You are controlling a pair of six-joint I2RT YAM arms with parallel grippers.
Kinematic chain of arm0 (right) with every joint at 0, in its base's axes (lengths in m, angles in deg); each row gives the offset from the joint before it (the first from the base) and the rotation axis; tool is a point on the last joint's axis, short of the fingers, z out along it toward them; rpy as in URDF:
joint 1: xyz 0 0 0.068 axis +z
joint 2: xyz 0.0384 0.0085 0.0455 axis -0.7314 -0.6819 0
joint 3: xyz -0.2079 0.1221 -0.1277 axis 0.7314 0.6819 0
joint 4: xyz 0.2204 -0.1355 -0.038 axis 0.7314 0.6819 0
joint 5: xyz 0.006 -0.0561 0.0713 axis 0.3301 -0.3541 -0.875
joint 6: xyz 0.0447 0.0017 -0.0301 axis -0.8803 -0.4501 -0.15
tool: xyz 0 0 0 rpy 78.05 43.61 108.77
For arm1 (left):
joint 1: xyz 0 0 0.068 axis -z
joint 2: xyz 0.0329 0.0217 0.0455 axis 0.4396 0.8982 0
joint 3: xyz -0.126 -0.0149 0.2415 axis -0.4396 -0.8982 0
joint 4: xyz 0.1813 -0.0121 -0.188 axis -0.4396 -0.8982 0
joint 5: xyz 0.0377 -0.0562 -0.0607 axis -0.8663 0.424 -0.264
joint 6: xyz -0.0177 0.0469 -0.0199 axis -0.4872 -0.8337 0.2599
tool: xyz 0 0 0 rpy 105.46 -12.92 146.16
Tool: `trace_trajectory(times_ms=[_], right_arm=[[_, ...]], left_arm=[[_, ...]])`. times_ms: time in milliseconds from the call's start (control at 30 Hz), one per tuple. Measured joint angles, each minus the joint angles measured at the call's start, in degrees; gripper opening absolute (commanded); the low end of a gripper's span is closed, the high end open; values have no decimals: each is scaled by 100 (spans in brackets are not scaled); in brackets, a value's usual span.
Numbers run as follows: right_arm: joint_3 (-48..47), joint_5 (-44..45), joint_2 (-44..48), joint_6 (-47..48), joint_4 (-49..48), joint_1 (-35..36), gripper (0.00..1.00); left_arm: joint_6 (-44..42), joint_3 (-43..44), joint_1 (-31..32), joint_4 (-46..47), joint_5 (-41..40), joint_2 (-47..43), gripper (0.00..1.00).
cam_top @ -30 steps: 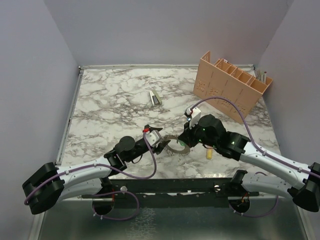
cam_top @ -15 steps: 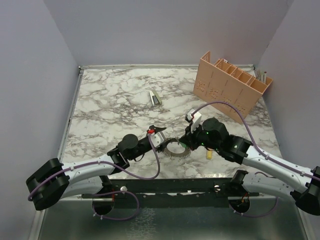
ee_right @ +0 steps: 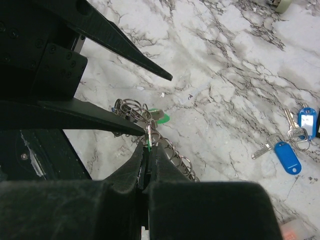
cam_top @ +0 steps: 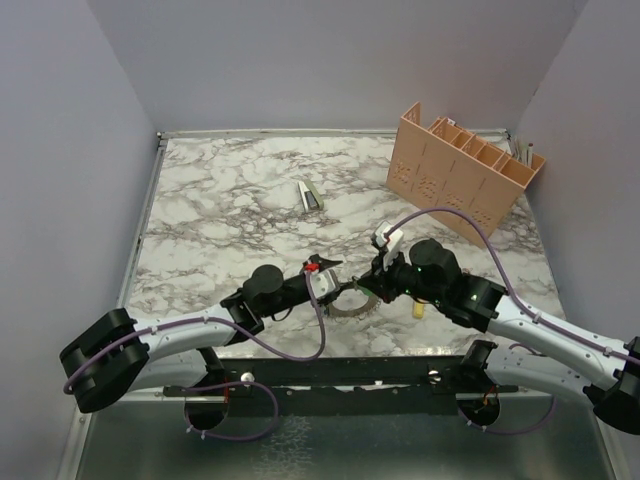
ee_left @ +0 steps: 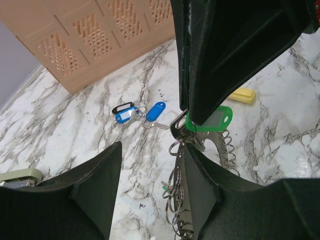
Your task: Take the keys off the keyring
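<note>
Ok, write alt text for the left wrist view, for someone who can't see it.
The right pincer, shut, pinches a green-tagged key at the coiled keyring, just beyond the open left pincer. Blue-tagged keys lie loose on the marble table before a peach crate.

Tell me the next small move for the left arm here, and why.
Probably close the left gripper on the keyring: its fingers stand open astride the coil without clamping it, while the right gripper is shut on the green-tagged key. Holding the ring steady should let that key be worked off.
</note>
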Motion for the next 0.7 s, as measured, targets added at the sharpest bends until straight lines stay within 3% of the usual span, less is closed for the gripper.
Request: trace_trajectory(times_ms=[267,700], right_arm=[[68,-105,0,107,-81,0,0],[149,-173,37,219,-199,0,0]], left_arm=[[-50,42,0,-2,317,109,33],[-87,44,0,-2,739,352,34]])
